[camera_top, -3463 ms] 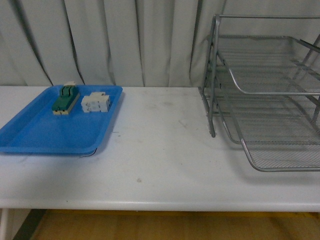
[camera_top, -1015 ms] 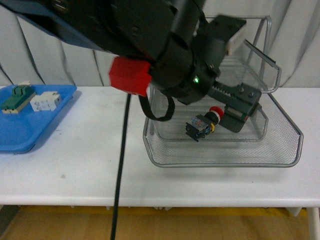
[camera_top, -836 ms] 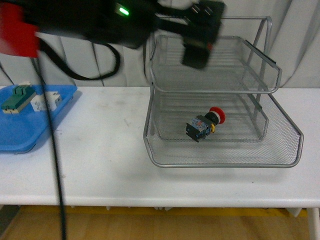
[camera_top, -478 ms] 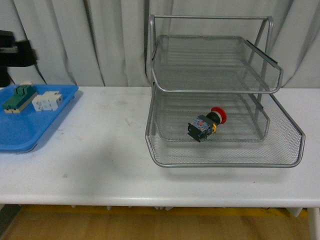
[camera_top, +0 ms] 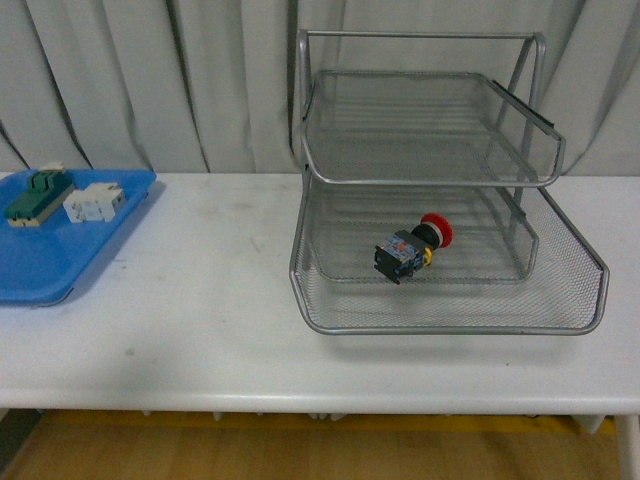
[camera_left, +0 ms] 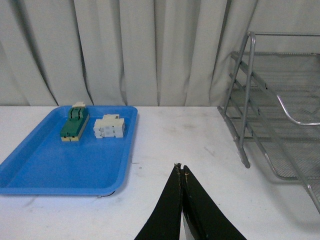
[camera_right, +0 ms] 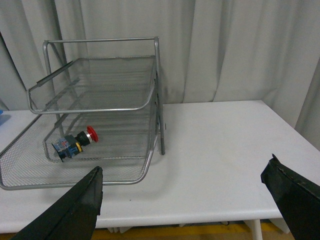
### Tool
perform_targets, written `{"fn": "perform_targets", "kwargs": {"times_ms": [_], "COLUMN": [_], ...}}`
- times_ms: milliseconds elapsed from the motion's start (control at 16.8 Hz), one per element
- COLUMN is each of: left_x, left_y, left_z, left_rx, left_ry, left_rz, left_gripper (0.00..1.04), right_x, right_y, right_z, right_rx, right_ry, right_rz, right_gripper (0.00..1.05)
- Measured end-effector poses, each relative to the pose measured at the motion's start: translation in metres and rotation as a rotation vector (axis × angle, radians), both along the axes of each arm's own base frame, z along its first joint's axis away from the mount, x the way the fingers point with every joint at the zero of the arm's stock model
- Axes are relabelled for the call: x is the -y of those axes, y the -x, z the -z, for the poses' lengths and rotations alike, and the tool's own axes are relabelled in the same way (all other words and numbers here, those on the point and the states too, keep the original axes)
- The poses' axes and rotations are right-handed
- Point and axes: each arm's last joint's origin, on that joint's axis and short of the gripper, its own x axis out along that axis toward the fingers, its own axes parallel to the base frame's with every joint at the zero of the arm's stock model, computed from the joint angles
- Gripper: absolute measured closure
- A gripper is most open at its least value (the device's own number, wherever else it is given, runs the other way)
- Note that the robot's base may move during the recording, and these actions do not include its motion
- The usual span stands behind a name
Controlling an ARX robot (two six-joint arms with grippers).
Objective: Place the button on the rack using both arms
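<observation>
A pale pleated curtain (camera_top: 150, 80) hangs behind a white table (camera_top: 200, 330). On the table's right side stands the wire-mesh rack (camera_top: 446, 330), its lower trays pulled forward under the top tier. A blue tray (camera_top: 50, 270) lies at the table's left edge, well apart from the rack.

Neither arm shows in the front view. The left wrist view shows the left gripper (camera_left: 180, 167) above the bare table between tray and rack, its two dark fingers pressed tip to tip with nothing between them. The right wrist view shows the right gripper (camera_right: 185, 167) spread wide and empty beside the rack, one finger at each lower corner of the picture.

The button (camera_top: 412, 245) lies on its side on the mesh below the top tier, red cap toward the rear; which of the two lower trays bears it cannot be told. A green block (camera_top: 38, 195) and a white connector (camera_top: 94, 202) sit side by side at the tray's far end.
</observation>
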Motion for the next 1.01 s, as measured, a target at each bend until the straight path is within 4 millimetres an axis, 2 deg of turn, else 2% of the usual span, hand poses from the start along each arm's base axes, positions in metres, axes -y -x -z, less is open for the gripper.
{"fn": "perform_targets", "kwargs": {"times_ms": [60, 179, 358, 1015], "left_x": [-0.003, -0.013, -0.015, -0.015], "left_y": [0.006, 0.016, 0.028, 0.049], "left_z": [0.001, 0.015, 0.007, 0.003], "left_rx": [0.031, -0.021, 0.019, 0.031], "left_ry": [0.004, 0.001, 0.003, 0.003], "left_rz": [-0.001, 0.001, 0.000, 0.000], "left_gripper": [1.03, 1.03, 1.03, 1.03], "right_x": [0.000, 0.000, 0.000, 0.000], "right_y": [0.000, 0.000, 0.000, 0.000], "right_z": [0.000, 0.000, 0.000, 0.000], "right_rx": [0.000, 0.000, 0.000, 0.000], "right_ry": [0.000, 0.000, 0.000, 0.000], "right_rz": [0.000, 0.000, 0.000, 0.000], "right_gripper": [0.06, 0.06, 0.06, 0.06]}}
